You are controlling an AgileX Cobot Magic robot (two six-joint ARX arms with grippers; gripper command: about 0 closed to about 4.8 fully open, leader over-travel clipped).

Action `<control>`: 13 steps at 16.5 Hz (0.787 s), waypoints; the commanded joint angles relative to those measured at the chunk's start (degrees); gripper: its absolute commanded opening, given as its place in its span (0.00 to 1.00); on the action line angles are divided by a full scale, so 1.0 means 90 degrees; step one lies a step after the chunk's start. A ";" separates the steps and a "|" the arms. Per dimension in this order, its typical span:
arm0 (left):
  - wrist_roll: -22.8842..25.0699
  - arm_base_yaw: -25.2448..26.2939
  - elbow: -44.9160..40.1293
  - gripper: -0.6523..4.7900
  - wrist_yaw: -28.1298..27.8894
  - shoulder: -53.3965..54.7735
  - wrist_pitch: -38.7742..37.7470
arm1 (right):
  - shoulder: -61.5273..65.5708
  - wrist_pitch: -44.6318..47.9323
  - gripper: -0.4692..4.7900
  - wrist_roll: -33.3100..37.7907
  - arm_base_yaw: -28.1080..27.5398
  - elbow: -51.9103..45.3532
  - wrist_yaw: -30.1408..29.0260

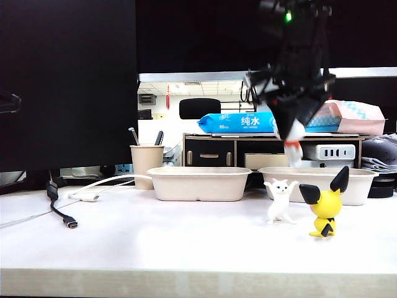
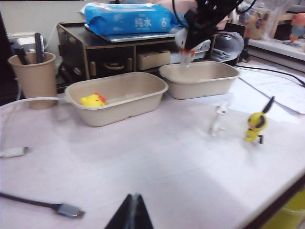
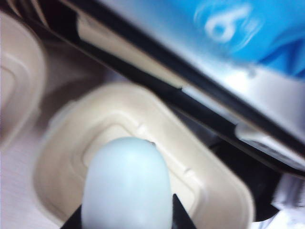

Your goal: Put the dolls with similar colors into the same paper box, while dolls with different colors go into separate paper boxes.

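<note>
Right hand (image 2: 187, 47) above right paper box (image 2: 200, 80), clamped on white round-headed doll (image 1: 294, 141). Yellow duck (image 2: 93, 100) in left paper box (image 2: 116, 98). White cat (image 1: 279, 200) and yellow black-eared doll (image 1: 325, 203) on desk (image 1: 155, 242). Left hand (image 2: 132, 214) raised over desk, seemingly closed; view poor.

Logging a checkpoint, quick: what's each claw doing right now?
Left claw: raised over the near table edge, holding nothing visible; shut.
Right claw: shut on the white round-headed doll, above the right paper box.
</note>
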 commanded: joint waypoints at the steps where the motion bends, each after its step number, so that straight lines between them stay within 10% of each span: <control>1: 0.0005 -0.0277 0.0002 0.11 0.0034 0.0002 0.0027 | 0.0168 -0.0129 0.26 0.0053 0.0000 0.0039 -0.0240; 7: 0.0007 -0.0469 0.0002 0.11 0.0049 0.0002 0.0029 | 0.0255 -0.0187 0.63 0.0189 0.0000 0.0039 -0.0194; 13: 0.0005 -0.0469 0.0002 0.11 0.0051 0.0002 0.0029 | -0.0131 -0.0423 0.63 0.0352 0.0005 0.0041 -0.0192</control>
